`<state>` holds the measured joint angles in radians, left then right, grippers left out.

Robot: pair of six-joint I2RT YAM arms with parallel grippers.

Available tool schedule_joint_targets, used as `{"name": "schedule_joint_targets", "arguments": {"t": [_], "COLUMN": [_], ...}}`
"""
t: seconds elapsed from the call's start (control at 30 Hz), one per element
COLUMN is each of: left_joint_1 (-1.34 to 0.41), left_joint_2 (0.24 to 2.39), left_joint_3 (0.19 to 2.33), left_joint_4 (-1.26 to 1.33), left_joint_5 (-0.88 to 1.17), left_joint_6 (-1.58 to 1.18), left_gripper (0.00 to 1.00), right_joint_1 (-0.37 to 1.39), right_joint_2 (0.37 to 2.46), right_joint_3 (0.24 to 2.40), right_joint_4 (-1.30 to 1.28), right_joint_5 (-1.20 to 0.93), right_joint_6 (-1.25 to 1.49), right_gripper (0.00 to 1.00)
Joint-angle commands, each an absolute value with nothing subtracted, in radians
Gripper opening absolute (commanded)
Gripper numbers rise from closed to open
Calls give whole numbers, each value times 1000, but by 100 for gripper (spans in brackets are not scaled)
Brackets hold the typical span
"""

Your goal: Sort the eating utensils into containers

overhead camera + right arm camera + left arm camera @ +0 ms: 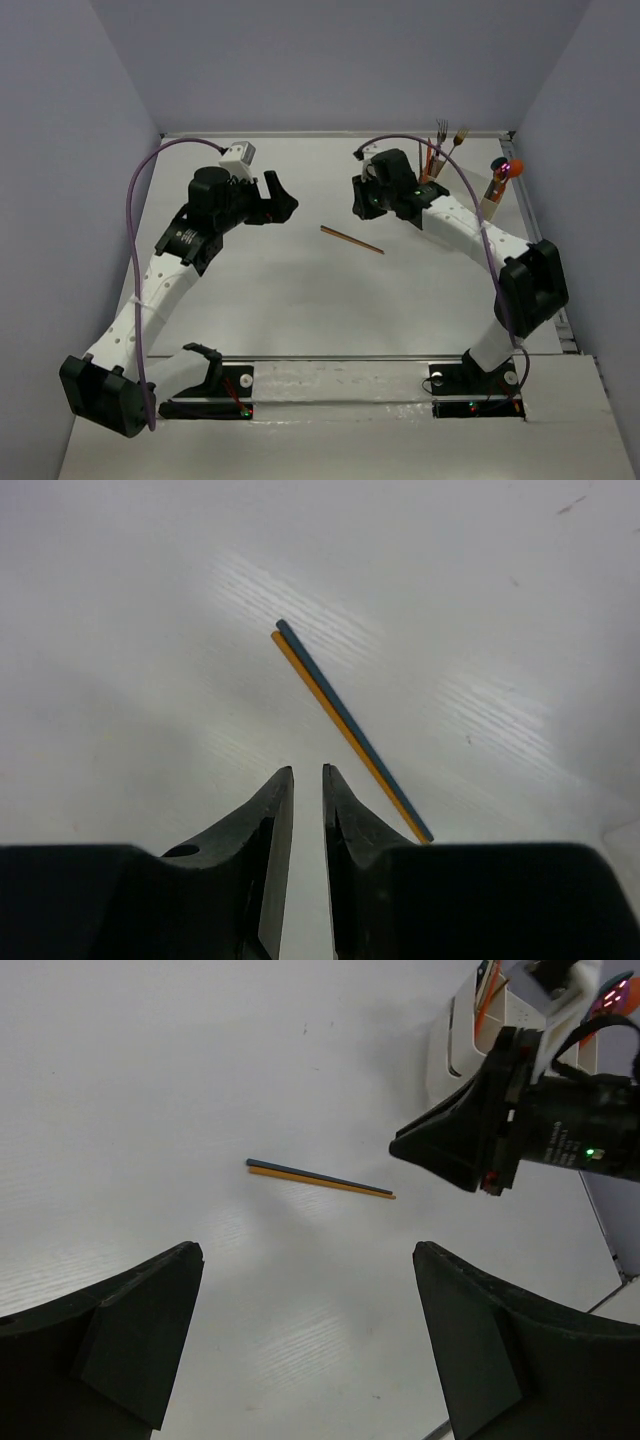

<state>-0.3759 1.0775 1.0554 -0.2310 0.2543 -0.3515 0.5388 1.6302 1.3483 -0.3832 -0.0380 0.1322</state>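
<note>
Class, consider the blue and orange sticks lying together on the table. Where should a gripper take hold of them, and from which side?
Probably at mid-length, coming straight down from above and pinching across the pair's narrow width. The blue and orange sticks lie flat, side by side and touching, so a crosswise pinch should gather both at once, and a centred hold should limit tipping.

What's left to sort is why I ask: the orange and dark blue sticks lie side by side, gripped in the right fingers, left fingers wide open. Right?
Not gripped: the right wrist view shows the sticks lying free on the table beyond the right gripper, whose fingers stand slightly apart around nothing. The rest holds: side by side, left gripper wide open.
</note>
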Motion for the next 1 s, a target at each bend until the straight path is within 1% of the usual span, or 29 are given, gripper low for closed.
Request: {"name": "schedule_joint_targets", "arguments": {"t": [0.0,0.03,0.13,0.2,0.3,0.43,0.53,0.77,0.97], "left_joint_1": [-379,-379,-379,-379,-379,-379,-379,-379,-379], "left_joint_2": [1080,1078,1071,1065,1058,1055,1054,1052,1062], "left_joint_3": [1111,1112,1105,1098,1086,1080,1075,1066,1068], "left_joint_4": [-207,-207,-216,-215,-215,-216,-213,-210,-204], "left_joint_5": [256,258,256,256,256,256,258,259,268], "left_joint_6": [-324,-325,-322,-324,-328,-330,-333,-334,-339], "left_gripper": [99,99,99,99,99,99,99,99,99], "right_joint_1": [564,565,583,594,603,612,612,612,612], "right_joint_2": [1747,1796,1883,1920,1989,2063,2112,2144,2164], "right_joint_3": [1430,1459,1515,1540,1591,1655,1692,1674,1684], "right_joint_4": [-497,-514,-545,-557,-572,-589,-609,-586,-581], "right_joint_5": [-72,-75,-78,-83,-58,-32,-28,-15,-11], "right_joint_6": [115,114,104,101,103,109,106,101,112], "right_gripper": [25,25,31,37,40,40,38,35,28]}}
